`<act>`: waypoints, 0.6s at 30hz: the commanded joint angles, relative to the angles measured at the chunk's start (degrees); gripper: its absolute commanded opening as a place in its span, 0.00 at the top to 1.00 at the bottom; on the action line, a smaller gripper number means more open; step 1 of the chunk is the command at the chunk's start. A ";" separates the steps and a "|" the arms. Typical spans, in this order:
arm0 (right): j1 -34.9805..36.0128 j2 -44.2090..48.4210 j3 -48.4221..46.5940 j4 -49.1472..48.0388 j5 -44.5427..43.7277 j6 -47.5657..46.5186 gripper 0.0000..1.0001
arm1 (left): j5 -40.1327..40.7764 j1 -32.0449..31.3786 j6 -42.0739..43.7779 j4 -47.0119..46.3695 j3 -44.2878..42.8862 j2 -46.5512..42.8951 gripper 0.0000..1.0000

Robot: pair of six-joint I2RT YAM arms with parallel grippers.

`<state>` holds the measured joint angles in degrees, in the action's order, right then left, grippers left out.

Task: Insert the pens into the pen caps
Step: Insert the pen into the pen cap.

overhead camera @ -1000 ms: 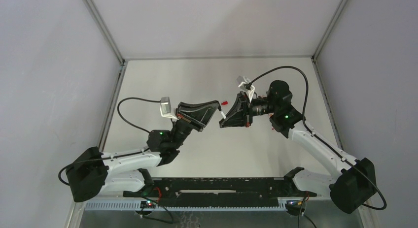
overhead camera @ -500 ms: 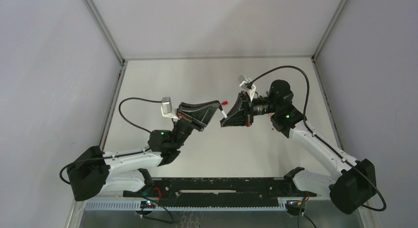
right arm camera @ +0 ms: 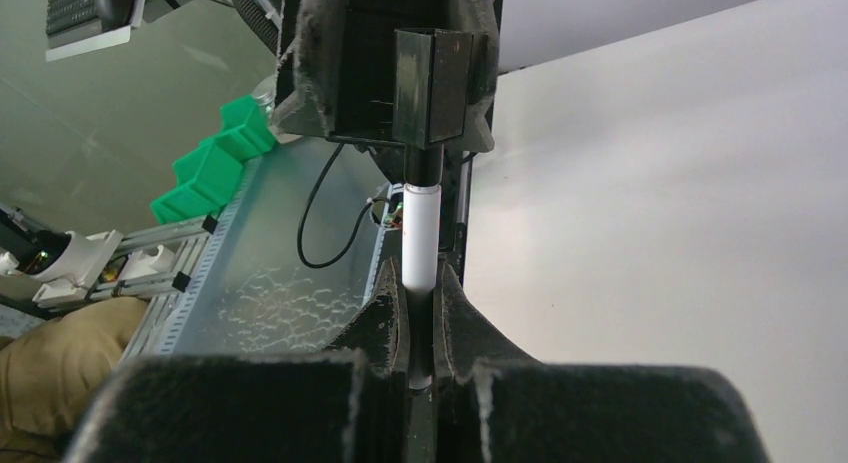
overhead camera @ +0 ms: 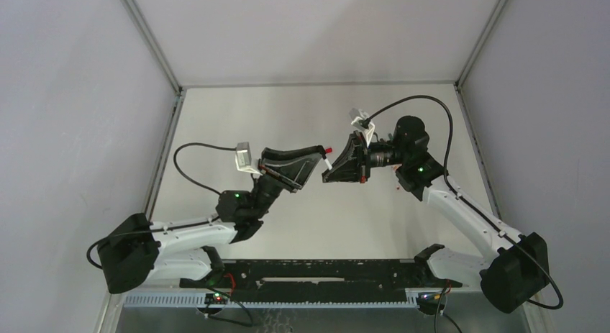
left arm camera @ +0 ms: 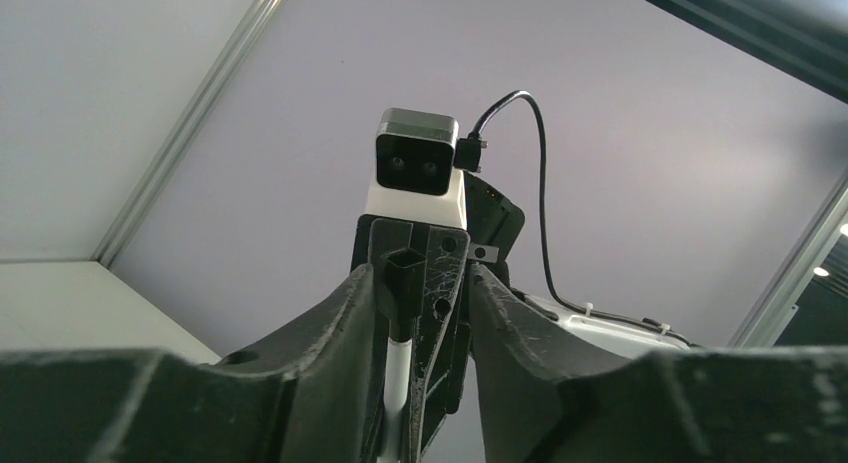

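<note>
Since a second ago the two grippers have kept about the same small gap between them. The left gripper has stayed close to the right gripper, and their tips still almost meet in the air above the middle of the worktop.

We see the pen best from the right wrist. It is a slim, smooth, round white barrel pointing straight out from the right jaws, which are pressed tight on its lower part. At its far end the white gives way to a short black length, and that black end reaches the dark front of the left gripper. Whether this black part is a cap or the pen's own end, we cannot tell.

From the left wrist, a strip of the white barrel shows between the left jaws. They stand with a gap between them, and they grip nothing.
</note>
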<state>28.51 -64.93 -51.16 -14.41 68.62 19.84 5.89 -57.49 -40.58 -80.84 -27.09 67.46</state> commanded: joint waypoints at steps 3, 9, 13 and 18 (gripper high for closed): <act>-0.21 1.07 -0.52 -0.27 -0.44 -1.53 1.00 | 2.23 -0.34 0.31 -1.06 2.04 -2.08 0.48; -0.32 0.95 -0.52 0.78 1.23 -3.20 1.00 | 5.01 -0.27 1.20 0.83 4.93 -4.78 0.33; -0.47 0.87 -0.48 2.56 3.40 -6.02 1.00 | 6.03 -0.25 3.30 2.47 6.91 -7.78 0.21; -0.48 0.65 -0.52 5.25 2.92 -9.44 1.00 | 5.90 -0.25 5.36 11.29 6.19 -13.95 0.10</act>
<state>28.42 -64.93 -51.16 -10.94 70.83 14.96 10.79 -57.54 -38.37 -76.09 -20.82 58.26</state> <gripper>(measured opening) 0.055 0.872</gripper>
